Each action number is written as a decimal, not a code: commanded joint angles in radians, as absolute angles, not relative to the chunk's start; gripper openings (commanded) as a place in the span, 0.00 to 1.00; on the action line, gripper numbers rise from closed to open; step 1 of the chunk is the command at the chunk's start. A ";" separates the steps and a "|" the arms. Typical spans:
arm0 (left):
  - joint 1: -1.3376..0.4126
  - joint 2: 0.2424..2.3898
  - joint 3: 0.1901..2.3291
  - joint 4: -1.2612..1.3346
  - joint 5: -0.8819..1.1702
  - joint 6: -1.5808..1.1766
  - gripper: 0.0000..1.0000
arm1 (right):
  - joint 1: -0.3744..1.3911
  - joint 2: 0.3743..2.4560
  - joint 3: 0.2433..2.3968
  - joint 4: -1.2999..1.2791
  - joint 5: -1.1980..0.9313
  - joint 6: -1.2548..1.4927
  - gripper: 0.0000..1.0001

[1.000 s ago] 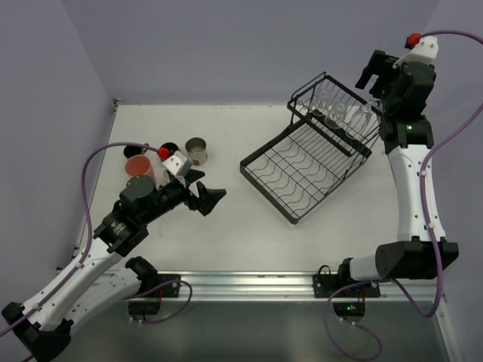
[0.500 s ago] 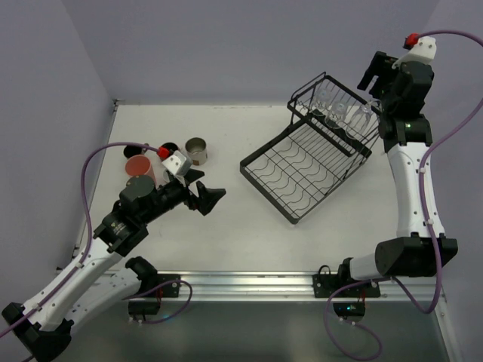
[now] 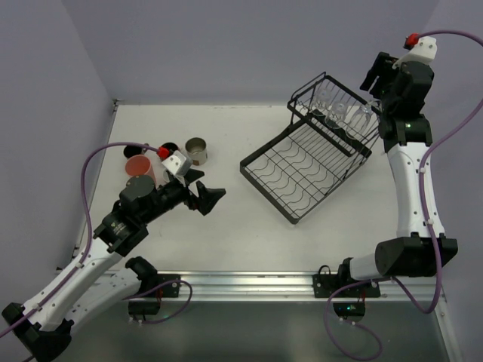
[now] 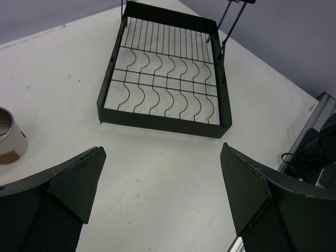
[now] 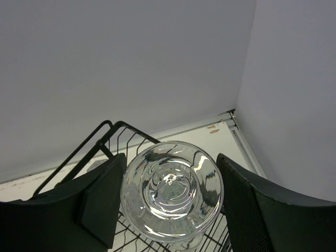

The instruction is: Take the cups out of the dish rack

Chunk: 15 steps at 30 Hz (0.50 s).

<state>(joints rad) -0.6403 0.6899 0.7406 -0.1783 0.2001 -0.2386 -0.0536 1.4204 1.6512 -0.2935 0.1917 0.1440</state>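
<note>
From above, the dish rack (image 3: 266,175) sits right of centre on the table (image 3: 226,128), its raised basket end at the back holding clear glasses (image 3: 339,113). My right gripper (image 3: 371,75) hangs at that basket, while an orange-red mug (image 3: 138,166), a dark mug (image 3: 170,148) and a pale cup (image 3: 197,150) stand on the table's left side, near my left gripper (image 3: 207,192). On the left wrist camera, the left gripper (image 4: 163,178) is spread wide and holds nothing, with the rack (image 4: 163,123) ahead and the pale cup (image 4: 8,136) off to the side. On the right wrist camera, the right gripper (image 5: 170,202) straddles an upturned clear glass (image 5: 171,186) over the basket wire (image 5: 113,128). Its fingers (image 5: 102,199) sit right at the glass's sides, but I cannot tell whether they are clamping it.
</note>
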 commanded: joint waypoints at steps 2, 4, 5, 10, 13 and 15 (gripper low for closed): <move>-0.632 0.686 0.764 -0.160 0.193 -0.212 1.00 | -0.060 1.410 1.675 -0.291 0.207 0.133 0.61; -0.632 0.687 0.764 -0.158 0.193 -0.213 1.00 | -0.060 1.408 1.669 -0.290 0.204 0.138 0.58; -0.630 0.687 0.764 -0.158 0.195 -0.212 1.00 | -0.060 1.408 1.666 -0.288 0.204 0.138 0.56; -0.629 0.689 0.764 -0.158 0.195 -0.212 1.00 | -0.060 1.402 1.660 -0.279 0.183 0.149 0.41; -0.630 0.690 0.764 -0.156 0.195 -0.213 1.00 | -0.060 1.384 1.655 -0.252 0.169 0.158 0.37; -0.629 0.693 0.765 -0.155 0.196 -0.215 1.00 | -0.060 1.371 1.657 -0.241 0.167 0.163 0.33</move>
<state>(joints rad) -0.6350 0.6903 0.7406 -0.1783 0.2001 -0.2386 -0.0536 1.4193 1.6508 -0.2920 0.1883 0.1467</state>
